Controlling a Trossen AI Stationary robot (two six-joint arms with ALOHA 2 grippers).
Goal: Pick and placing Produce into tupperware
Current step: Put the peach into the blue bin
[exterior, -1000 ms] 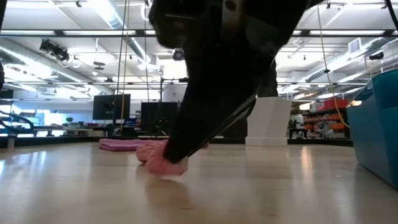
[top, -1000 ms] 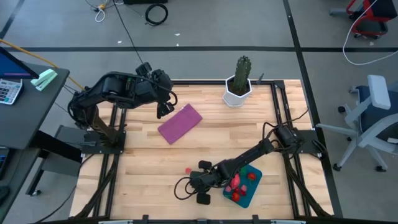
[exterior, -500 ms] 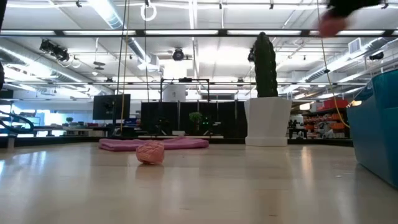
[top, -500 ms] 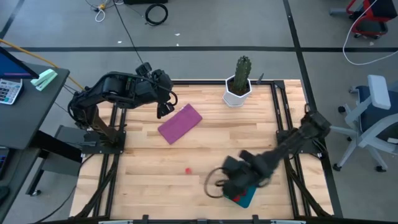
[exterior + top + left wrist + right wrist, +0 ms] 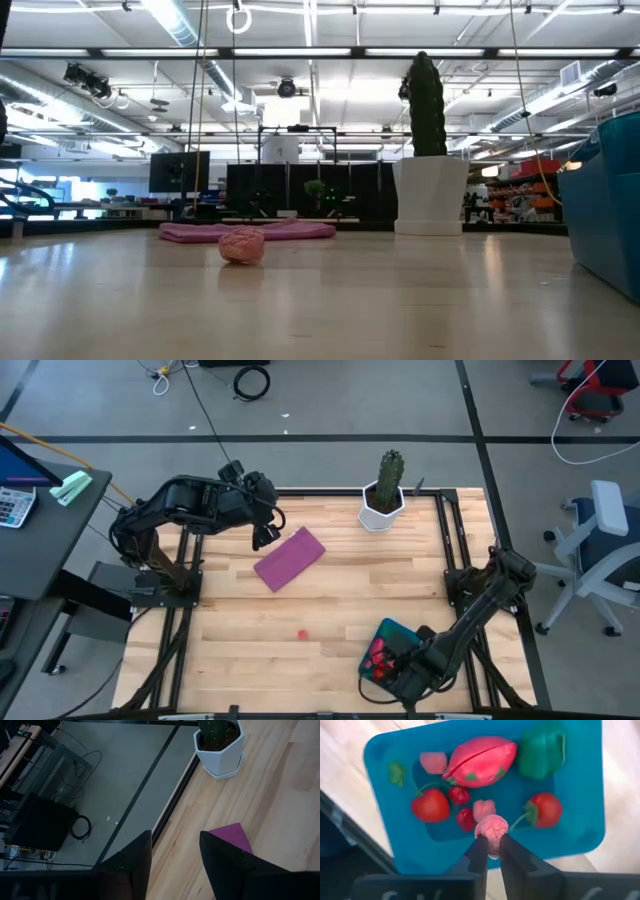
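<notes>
Waiting up by the flat purple cloth (image 5: 289,557), the left gripper (image 5: 175,851) has its fingers spread apart. One bumpy pink ball of produce (image 5: 302,633) lies alone mid-table. The right gripper (image 5: 491,844) pinches a small pink piece (image 5: 491,829) above the shallow teal tupperware (image 5: 580,795), whose long side runs across its fingers.

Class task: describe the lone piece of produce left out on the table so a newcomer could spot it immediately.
Start at the purple cloth on the wooden table. Nearer the front edge lies a small pink ball, knobbly, alone on bare wood; all other produce sits in the teal container, except the small pink piece in the right gripper.
</notes>
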